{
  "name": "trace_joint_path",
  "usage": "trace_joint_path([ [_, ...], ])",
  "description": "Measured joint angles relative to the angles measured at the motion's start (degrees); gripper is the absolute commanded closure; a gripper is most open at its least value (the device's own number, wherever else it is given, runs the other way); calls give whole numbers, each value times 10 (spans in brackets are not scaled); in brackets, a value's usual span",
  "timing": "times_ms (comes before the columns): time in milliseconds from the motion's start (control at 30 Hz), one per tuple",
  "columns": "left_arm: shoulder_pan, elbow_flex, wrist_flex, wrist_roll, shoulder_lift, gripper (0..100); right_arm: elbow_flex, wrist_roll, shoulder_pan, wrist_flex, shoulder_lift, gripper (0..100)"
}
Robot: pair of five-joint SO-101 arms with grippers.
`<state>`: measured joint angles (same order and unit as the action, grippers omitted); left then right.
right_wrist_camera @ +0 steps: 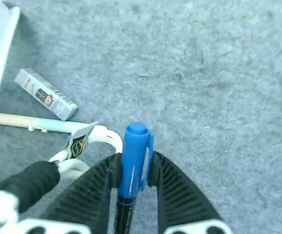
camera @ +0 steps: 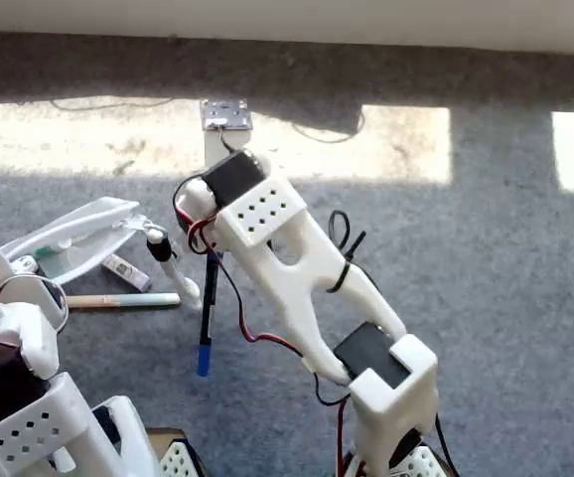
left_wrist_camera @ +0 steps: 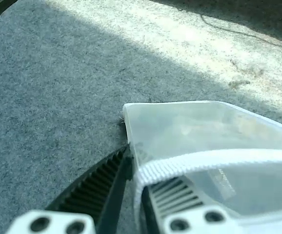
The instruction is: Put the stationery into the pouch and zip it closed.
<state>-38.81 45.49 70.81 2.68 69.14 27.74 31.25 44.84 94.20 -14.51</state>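
High view: the right end effector [camera: 211, 260] grasps a pen [camera: 206, 328], cap down, near the pouch [camera: 73, 237], probably ready to carry it in. Left wrist view: the left end effector [left_wrist_camera: 131, 158] is clenched on the pouch rim, seemingly to hold the mouth open. Right wrist view: the pen sits clamped between the jaws over the worktop [right_wrist_camera: 219, 73]. An eraser [right_wrist_camera: 46, 93] and a pencil [right_wrist_camera: 33, 123] lie loose.

Sun patches on carpet [camera: 406, 149], soft shadows
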Motion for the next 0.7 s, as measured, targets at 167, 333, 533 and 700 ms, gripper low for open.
trace_joint_path([
  [167, 38, 0, 0, 0, 0, 990, -32, -5, 0, 0, 63, 994],
  [333, 63, 0, 0, 0, 0, 990, -67, -5, 0, 0, 143, 994],
  [533, 95, 0, 0, 0, 0, 989, -166, -5, 0, -50, 260, 994],
  [700, 135, 0, 0, -21, 0, 989, -309, -5, 0, -158, 380, 994],
])
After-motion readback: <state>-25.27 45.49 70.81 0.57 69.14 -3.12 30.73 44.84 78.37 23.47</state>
